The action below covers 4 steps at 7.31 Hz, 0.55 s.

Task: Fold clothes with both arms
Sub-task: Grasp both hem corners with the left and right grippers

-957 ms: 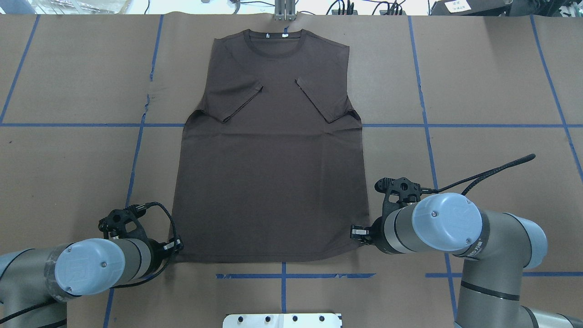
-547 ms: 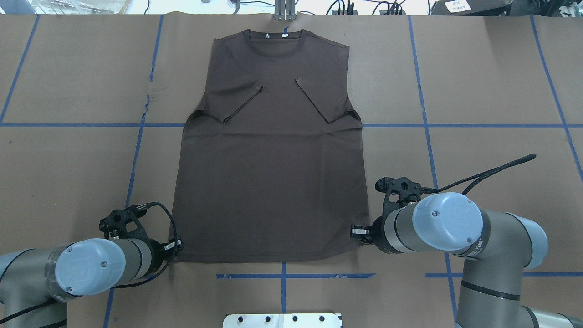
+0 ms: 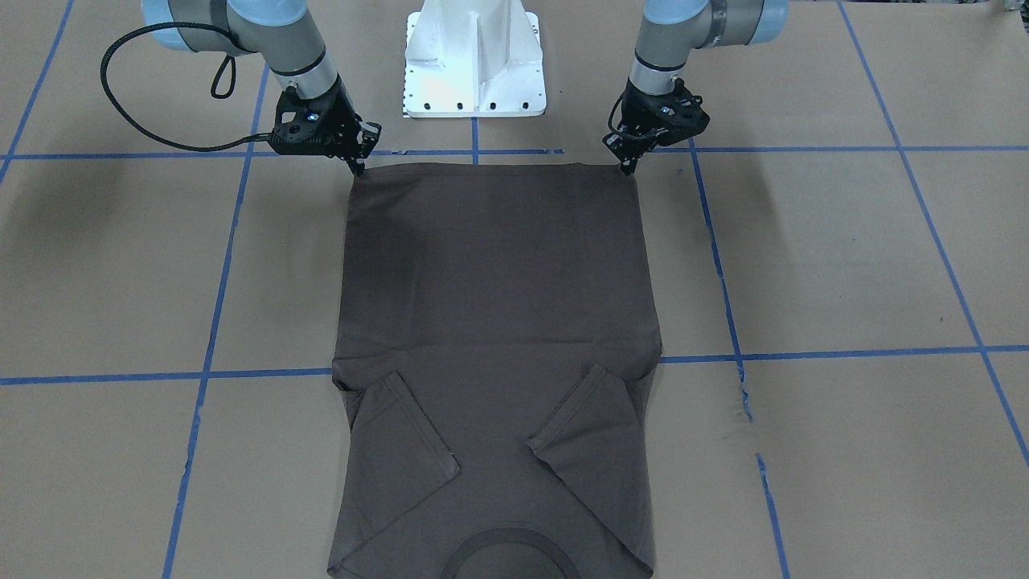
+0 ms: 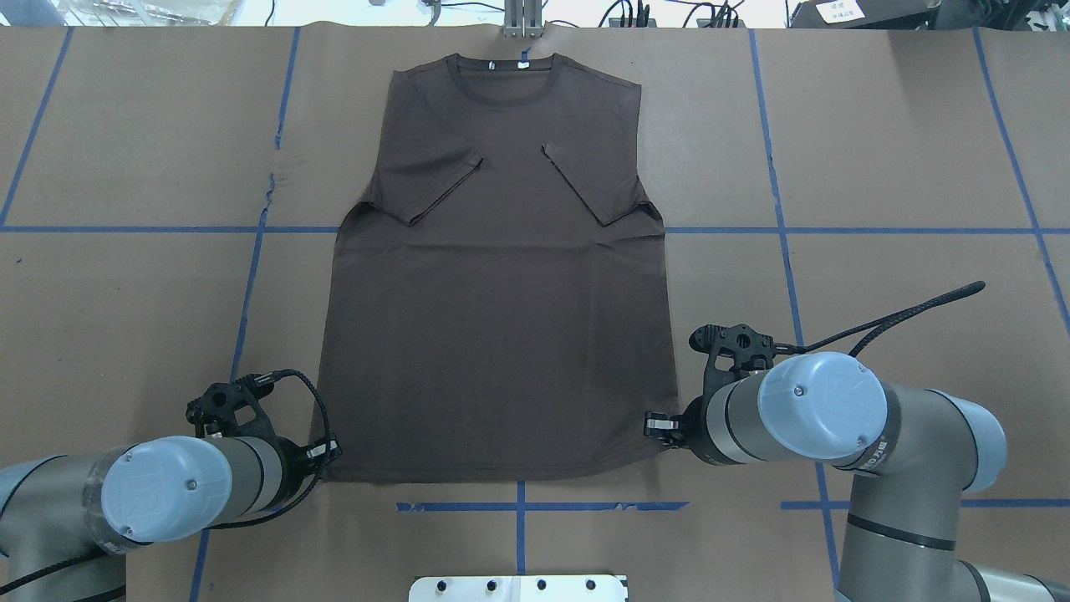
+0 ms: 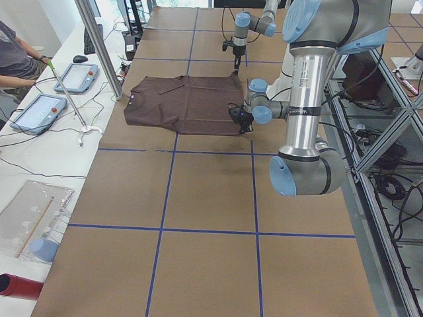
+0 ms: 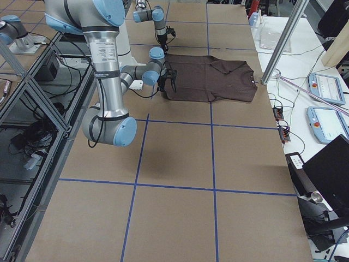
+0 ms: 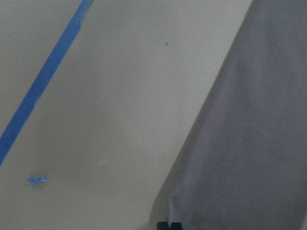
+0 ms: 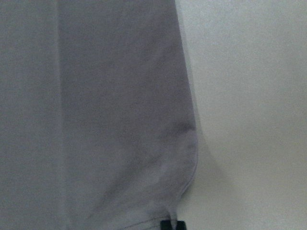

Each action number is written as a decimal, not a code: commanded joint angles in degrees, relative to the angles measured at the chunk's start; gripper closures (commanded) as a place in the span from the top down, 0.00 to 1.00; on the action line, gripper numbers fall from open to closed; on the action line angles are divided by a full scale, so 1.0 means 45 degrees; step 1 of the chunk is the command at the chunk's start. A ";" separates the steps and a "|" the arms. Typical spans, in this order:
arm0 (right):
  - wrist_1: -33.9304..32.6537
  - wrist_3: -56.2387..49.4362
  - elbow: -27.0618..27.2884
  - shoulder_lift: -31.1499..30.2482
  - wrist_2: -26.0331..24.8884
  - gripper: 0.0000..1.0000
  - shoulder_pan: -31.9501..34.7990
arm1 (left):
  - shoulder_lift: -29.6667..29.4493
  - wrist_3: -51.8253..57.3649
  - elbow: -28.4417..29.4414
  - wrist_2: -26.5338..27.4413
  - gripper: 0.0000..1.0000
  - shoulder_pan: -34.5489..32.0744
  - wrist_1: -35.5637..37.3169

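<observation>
At the robot-side hem corners of the T-shirt (image 4: 501,334) lying flat on the surface (image 4: 878,150), looked clamped by narrow left jaws and right jaws; needed lifting evenly, hem kept taut.

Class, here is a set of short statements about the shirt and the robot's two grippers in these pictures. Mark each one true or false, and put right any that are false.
1. Both sleeves of the T-shirt are folded inward onto its body. True.
2. The collar lies at the end nearest the robot's base. False: the hem is nearest the base, and the collar is at the far end.
3. The left gripper is at one hem corner and the right gripper at the other. True.
4. The T-shirt is folded in half. False: it lies flat at full length, with only the sleeves turned in.
</observation>
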 commanded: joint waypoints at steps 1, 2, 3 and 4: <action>0.0000 -0.0019 0.0643 -0.0202 0.0203 0.00 0.0104 | 0.0234 0.0129 -0.0804 -0.0024 0.00 -0.0103 0.0039; -0.0019 -0.0019 0.1170 -0.0320 0.0785 0.00 0.0163 | 0.0351 0.0129 -0.1641 -0.0024 0.00 0.0109 0.1064; -0.0020 -0.0019 0.2084 -0.1017 0.1023 0.00 0.0144 | 0.0275 0.0129 -0.2559 -0.0024 0.00 0.0808 0.2041; -0.0020 0.0000 0.3041 -0.1701 0.1566 0.00 -0.0030 | 0.0255 0.0110 -0.3709 -0.0044 0.00 0.1472 0.2940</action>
